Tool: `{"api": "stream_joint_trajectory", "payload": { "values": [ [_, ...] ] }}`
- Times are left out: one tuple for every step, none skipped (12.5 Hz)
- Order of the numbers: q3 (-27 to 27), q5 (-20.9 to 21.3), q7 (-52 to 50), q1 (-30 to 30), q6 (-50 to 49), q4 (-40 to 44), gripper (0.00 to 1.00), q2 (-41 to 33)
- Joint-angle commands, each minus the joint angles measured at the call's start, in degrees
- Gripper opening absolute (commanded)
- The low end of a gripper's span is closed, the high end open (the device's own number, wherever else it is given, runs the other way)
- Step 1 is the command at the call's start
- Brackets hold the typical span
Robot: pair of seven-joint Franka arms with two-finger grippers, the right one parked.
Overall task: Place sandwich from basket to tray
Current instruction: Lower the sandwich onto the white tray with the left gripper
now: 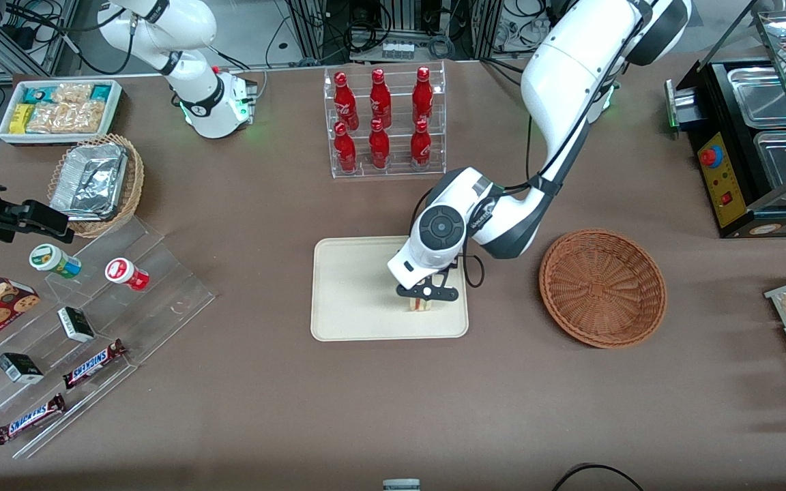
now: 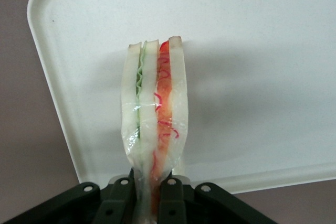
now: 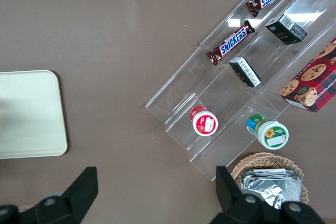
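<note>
Claw (image 1: 426, 293) clenched on the sandwich (image 2: 155, 124), held upright over the cream tray (image 1: 352, 293); the empty dark wicker basket (image 1: 602, 287) lies beside it on the brown surface (image 1: 263, 409), toward the working arm's end.

6 red bottles (image 1: 381, 123), 2 Snickers bars (image 1: 93, 363), 2 wicker baskets (image 1: 602, 287), seemingly 1 sandwich (image 2: 154, 124).

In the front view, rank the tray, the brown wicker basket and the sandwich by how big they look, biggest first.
1. The tray, the largest.
2. The basket, clearly smaller than the tray.
3. The sandwich, by far the smallest; only a sliver shows under the gripper, which is shut on it over the tray.
</note>
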Motion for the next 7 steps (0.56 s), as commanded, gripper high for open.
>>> {"api": "stream_joint_trajectory", "payload": {
  "values": [
    [0.3,1.3,-1.1,-0.5,0.0,2.9,0.00,1.7],
    [0.3,2.0,-1.3,-0.5,0.0,2.9,0.00,1.8],
    [0.3,2.3,-1.7,-0.5,0.1,2.9,0.00,2.0],
    [0.4,2.4,-1.6,-0.5,0.5,3.1,0.00,2.4],
    [0.4,2.5,-1.7,-0.5,1.0,3.2,0.00,2.7],
    [0.4,2.8,-1.8,-0.5,1.4,3.2,0.00,2.9],
    [0.4,3.6,-2.4,-0.5,1.5,3.2,0.00,3.4]
  ]
}}
